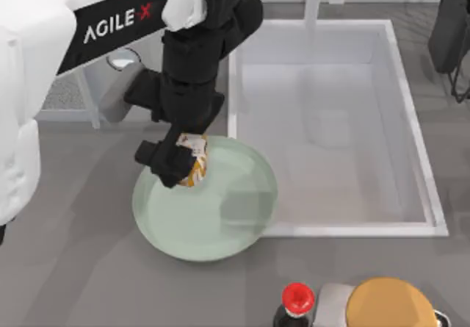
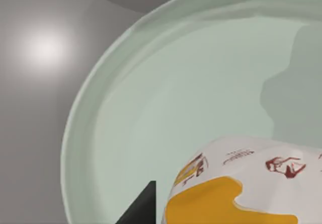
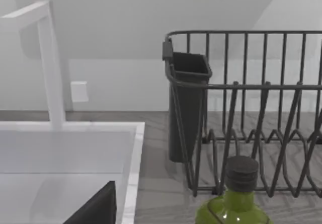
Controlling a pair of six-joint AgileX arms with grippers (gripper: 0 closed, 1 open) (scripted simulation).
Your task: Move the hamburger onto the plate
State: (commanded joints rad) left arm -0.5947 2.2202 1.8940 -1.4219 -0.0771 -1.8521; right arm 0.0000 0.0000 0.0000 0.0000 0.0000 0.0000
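- along the top view's lower edge stand a bottle with a red cap (image 1: 297, 298) and a smooth tan-orange dome (image 1: 391, 303). both are well apart from the work and play no part in it.
- next comes the pale mint-green plate (image 1: 235, 224), lying on the grey counter (image 1: 73, 268) just beside the sink's near-left corner.
- the hamburger (image 1: 194, 159), a crinkled white-wrapped bundle with orange and dark print, sits over the plate's upper-left part, inside the rim.
- the left gripper (image 1: 180, 164) has its jaws clamped on the hamburger from above, one dark finger (image 2: 138, 209) showing beside the wrapper (image 2: 236, 183) in the left wrist view. i judge this grip keeps the bundle steady while it is placed.
- whether the hamburger already rests on the plate or hangs just above it, i cannot tell.
- as i judge it, what is left is to let go and lift clear.
- farther back is the white sink (image 1: 330, 121) with its faucet (image 3: 50, 63).
- the right arm is parked off at the right. its wrist view looks past a green bottle (image 3: 236, 204) to a wire dish rack (image 3: 251, 108), and i cannot tell how its jaws stand.
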